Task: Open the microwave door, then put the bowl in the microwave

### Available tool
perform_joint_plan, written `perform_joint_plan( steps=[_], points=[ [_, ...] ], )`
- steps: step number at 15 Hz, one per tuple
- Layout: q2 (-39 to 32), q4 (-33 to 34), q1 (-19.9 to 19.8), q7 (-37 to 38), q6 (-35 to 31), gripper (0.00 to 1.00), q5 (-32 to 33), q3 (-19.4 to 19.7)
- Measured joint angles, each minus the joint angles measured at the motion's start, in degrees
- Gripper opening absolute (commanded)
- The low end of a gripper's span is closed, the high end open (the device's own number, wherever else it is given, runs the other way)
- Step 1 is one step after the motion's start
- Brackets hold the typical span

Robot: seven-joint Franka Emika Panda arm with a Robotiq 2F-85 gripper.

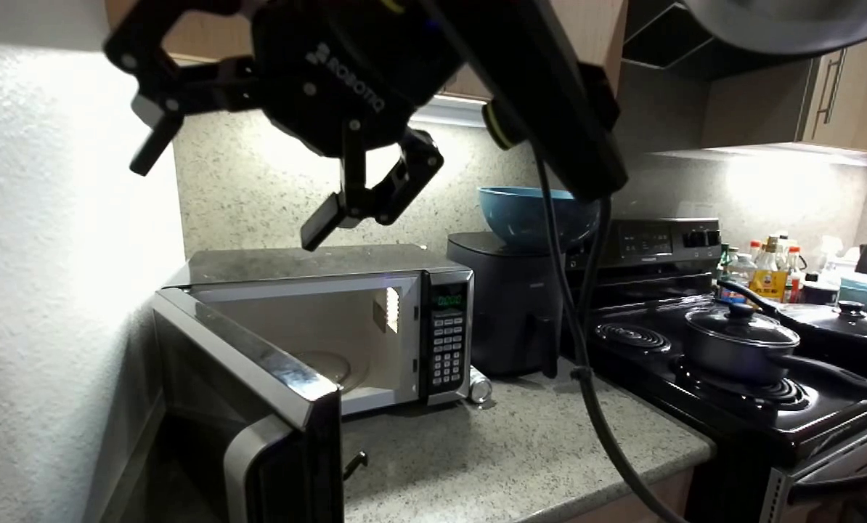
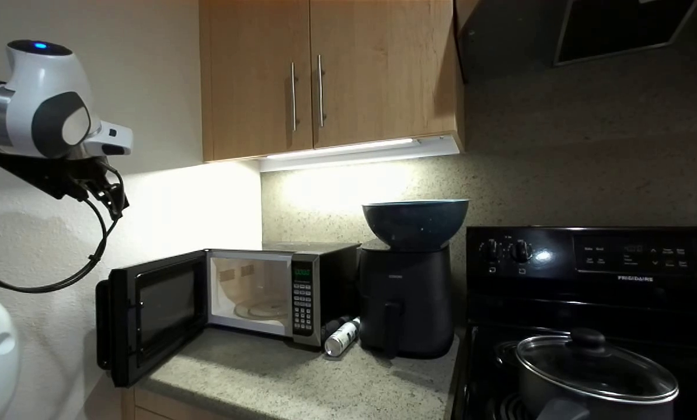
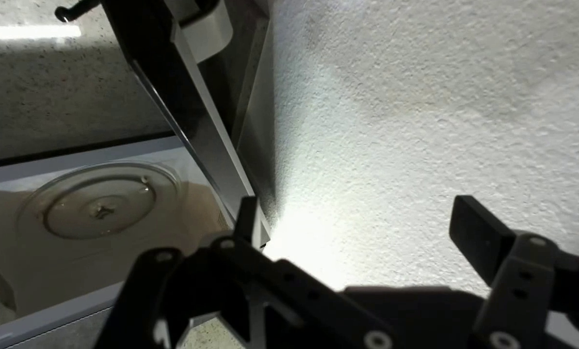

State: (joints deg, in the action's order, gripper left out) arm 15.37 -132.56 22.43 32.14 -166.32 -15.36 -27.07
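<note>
Closest, low in the wrist view, the gripper (image 3: 362, 223) gapes wide and empty, while the bowl (image 2: 415, 227), right of centre in both exterior views atop a dark appliance (image 2: 421, 294), should prove stiff and slippery, best pinched at its rim (image 2: 415, 202).

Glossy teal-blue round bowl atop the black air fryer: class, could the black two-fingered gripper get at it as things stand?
Probably yes: the gripper is open and empty, and the bowl stands uncovered with its rim exposed, though the light-wood cabinet higher up may crowd a downward approach.
</note>
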Motion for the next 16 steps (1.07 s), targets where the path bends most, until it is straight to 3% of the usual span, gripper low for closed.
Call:
perform_joint_plan(
  steps=[4,12,16],
  points=[
    [0.1,-2.2,-3.9,0.1,-6.3,1.0,-1.2,2.9],
    [0.3,-7.4,-7.4,0.0,-17.8,1.0,-8.7,20.0],
    [-0.6,-8.3,-8.3,0.7,-21.9,1.0,-9.8,22.7]
  ],
)
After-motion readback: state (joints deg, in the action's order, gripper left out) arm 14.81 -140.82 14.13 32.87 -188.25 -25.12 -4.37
